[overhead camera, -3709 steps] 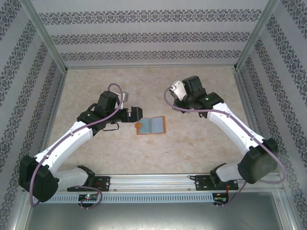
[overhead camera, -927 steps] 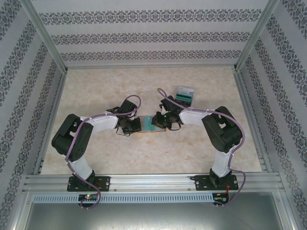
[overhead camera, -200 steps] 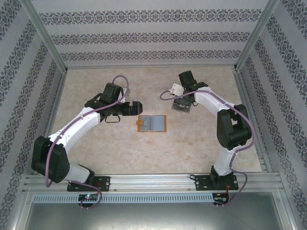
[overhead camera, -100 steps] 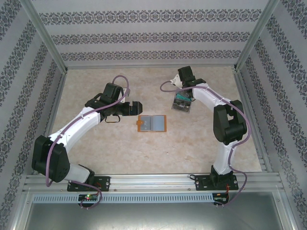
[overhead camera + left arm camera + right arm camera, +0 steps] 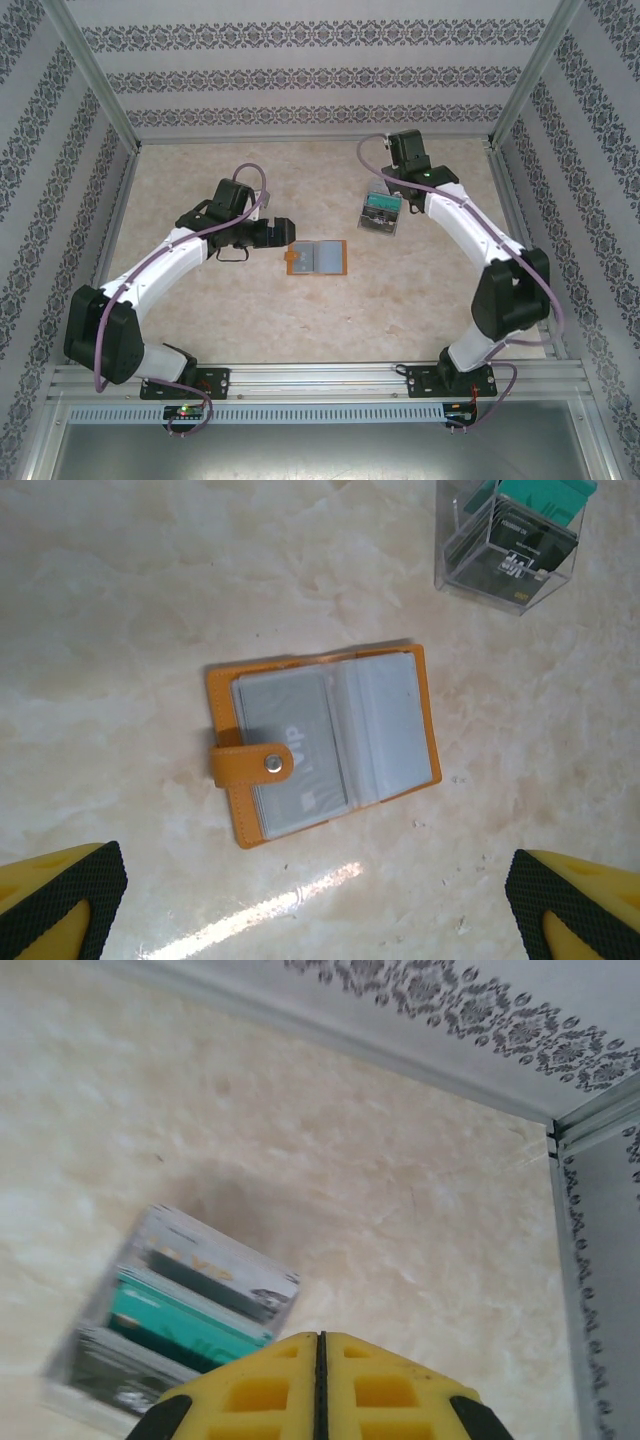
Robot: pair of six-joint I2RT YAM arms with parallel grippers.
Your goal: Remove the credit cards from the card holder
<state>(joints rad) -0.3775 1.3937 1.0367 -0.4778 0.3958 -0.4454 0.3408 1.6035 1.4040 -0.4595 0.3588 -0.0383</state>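
We judge the step in hand to be the reach for the next card. The small orange-tan folding card holder [image 5: 322, 742] lies open and flat on the pale marbled table [image 5: 120, 600]. A thin grey credit card [image 5: 295, 730] sits in the clear pocket on its strap side, with the orange snap strap [image 5: 250, 765] lying across it.

To do this well, we would come down low and level and nip only the card's exposed edge rather than the pocket. We would then draw the card out along the pocket's mouth (which side that opens on we cannot tell). Something should pin the holder meanwhile, so that it does not slide along with the card.

The left gripper [image 5: 315, 880] hangs above the holder with its jaws spread fully wide, holding and touching nothing. The right gripper [image 5: 320, 1345] is clenched tight on nothing. It is poised over the clear plastic box [image 5: 180, 1300] of teal and black cards, which stands apart from the holder, farther back and to the right.
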